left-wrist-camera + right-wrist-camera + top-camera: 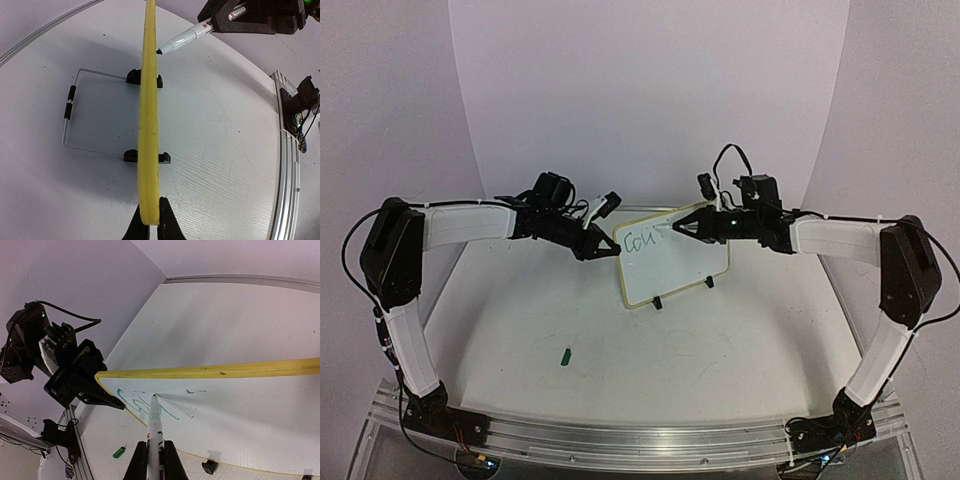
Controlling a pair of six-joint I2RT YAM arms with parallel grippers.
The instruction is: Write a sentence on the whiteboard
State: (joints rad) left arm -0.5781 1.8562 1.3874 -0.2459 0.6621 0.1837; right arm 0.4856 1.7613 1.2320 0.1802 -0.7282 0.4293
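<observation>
Left end effector (603,247) pinches the whiteboard (685,268) by its edge, bracing it upright mid-surface (620,350). That lets the right end effector (692,228), clamped on the marker (154,422), press out the sentence (642,240), just "cou" so far.

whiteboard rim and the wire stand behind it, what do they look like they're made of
Whiteboard rim: matte pale-yellow plastic or foam, going by its dull, shine-free face; which of the two is unclear. Wire stand: probably thin metal rod, given its grey sheen and crisp bends. Its black sleeves look like rubber or plastic.
</observation>
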